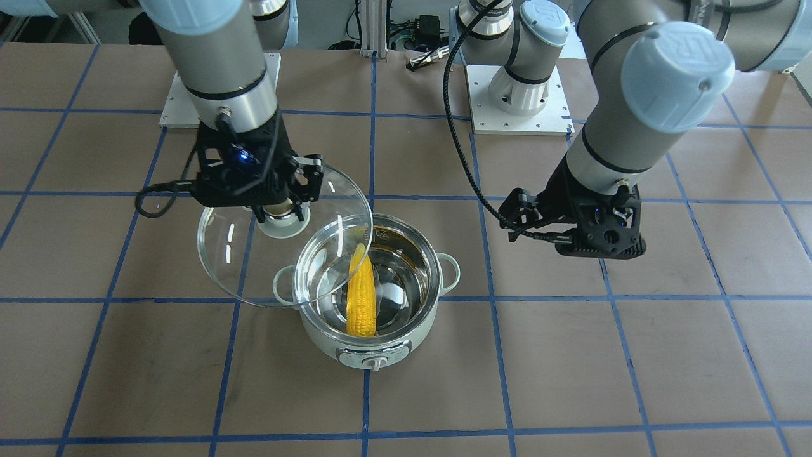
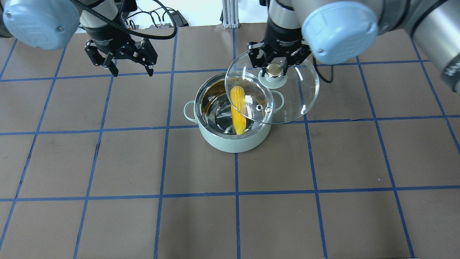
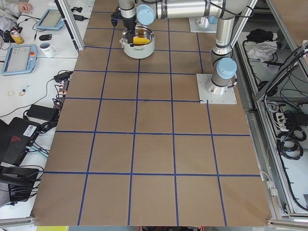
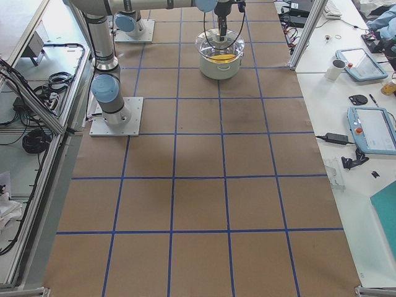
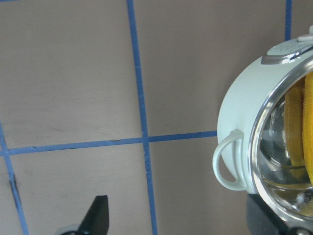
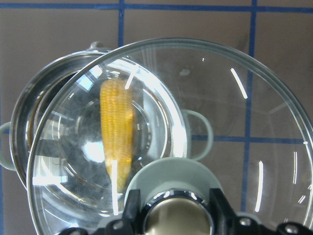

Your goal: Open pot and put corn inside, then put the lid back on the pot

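While aloft, lid (image 2: 291, 96) in right claw (image 2: 275, 69)

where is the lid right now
In the overhead view the lid hangs from the right gripper, off-centre over the right side of the pot, overlapping the open rim but not seated.

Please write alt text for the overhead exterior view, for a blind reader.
The right gripper holds the glass lid partly over the open pot, in which the corn lies. The left gripper hangs open and empty, away from the pot.
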